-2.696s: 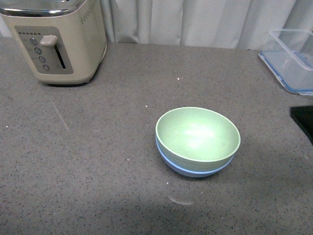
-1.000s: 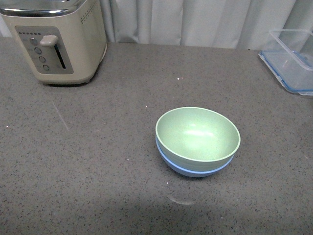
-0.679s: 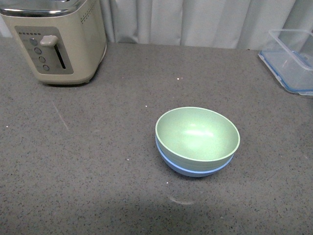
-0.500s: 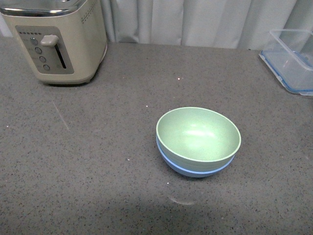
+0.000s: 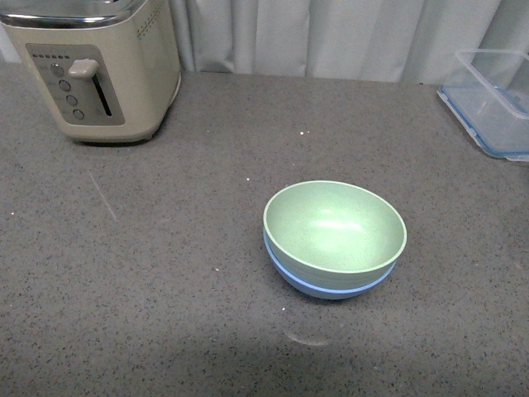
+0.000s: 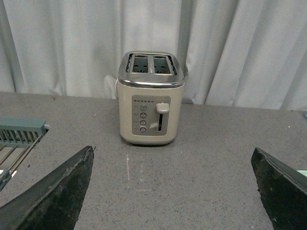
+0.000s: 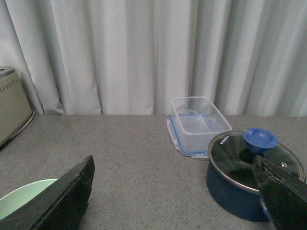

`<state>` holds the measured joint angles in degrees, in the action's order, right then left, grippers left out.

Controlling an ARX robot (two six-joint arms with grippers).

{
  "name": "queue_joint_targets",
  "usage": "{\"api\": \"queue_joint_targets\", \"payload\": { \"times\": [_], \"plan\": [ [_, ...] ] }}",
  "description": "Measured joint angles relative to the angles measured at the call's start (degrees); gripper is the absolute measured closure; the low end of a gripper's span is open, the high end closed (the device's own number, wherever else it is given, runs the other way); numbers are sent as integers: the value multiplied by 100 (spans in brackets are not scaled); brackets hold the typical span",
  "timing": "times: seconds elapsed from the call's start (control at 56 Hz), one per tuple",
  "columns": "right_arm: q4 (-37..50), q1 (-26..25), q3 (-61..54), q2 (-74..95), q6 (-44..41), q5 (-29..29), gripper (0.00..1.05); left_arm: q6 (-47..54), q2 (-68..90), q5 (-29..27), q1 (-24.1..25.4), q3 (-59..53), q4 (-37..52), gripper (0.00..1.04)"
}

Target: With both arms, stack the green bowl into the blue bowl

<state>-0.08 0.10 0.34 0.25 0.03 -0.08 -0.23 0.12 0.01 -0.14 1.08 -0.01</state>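
The green bowl [image 5: 334, 225] sits nested inside the blue bowl [image 5: 326, 287] on the grey counter, right of centre in the front view; only the blue bowl's rim and lower wall show beneath it. Neither arm appears in the front view. My left gripper [image 6: 172, 189] is open and empty, its black fingers [image 6: 57, 196] spread wide over bare counter, facing the toaster. My right gripper [image 7: 175, 191] is open and empty; a sliver of the green bowl's rim [image 7: 19, 196] shows beside one finger.
A cream toaster [image 5: 95, 70] stands at the back left, also in the left wrist view [image 6: 151, 98]. A clear plastic container [image 5: 496, 103] sits at the back right. The right wrist view shows that container [image 7: 197, 123] and a dark blue lidded pot [image 7: 249, 175]. A rack edge [image 6: 19, 139] shows near the left gripper.
A black arm part at the right edge of the front view 2.7 s ago has left the view. The bowls have not moved.
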Motion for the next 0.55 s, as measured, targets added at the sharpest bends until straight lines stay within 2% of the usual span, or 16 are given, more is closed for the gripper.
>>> {"api": "queue_joint_targets", "payload": {
  "times": [0.054, 0.554],
  "plan": [
    [0, 0, 0, 0, -2, -2, 9, 0, 0, -2, 0, 0, 0, 6],
    [0, 0, 2, 0, -2, 0, 9, 0, 0, -2, 0, 0, 0, 6]
  ]
}}
